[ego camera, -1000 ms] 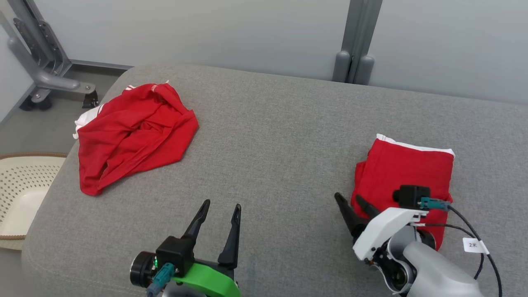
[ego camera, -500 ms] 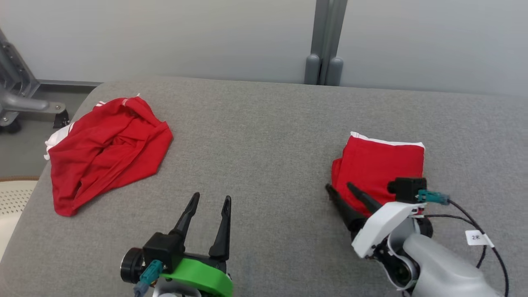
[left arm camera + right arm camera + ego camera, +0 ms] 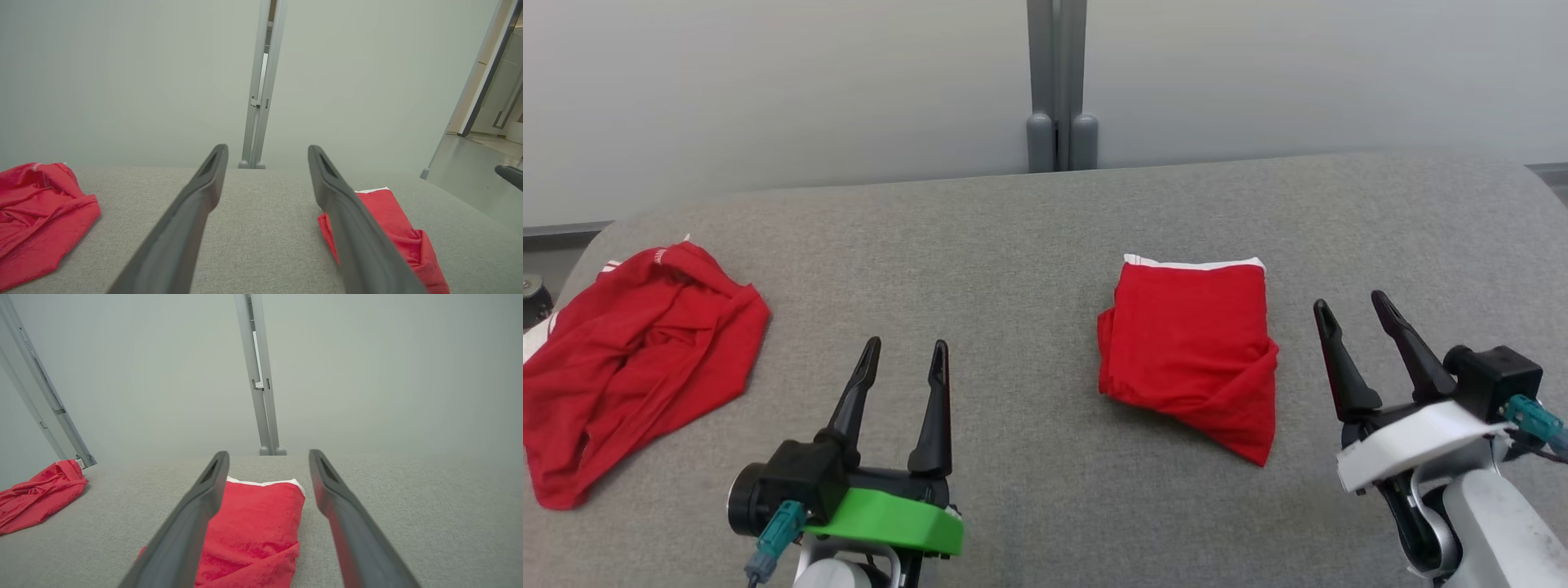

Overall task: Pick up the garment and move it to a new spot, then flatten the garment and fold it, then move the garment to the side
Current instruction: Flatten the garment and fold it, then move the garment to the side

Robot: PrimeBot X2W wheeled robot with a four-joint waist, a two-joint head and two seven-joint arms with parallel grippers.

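Two red garments lie on the grey table (image 3: 1013, 261). The folded garment (image 3: 1188, 351), its white edge turned away from the robot, sits right of centre, between the two hands and nearer the right one. The crumpled garment (image 3: 629, 367) lies well apart at the table's left end. The left hand (image 3: 907, 347) and right hand (image 3: 1351, 304) both stand wide and empty at the near side, touching neither garment.
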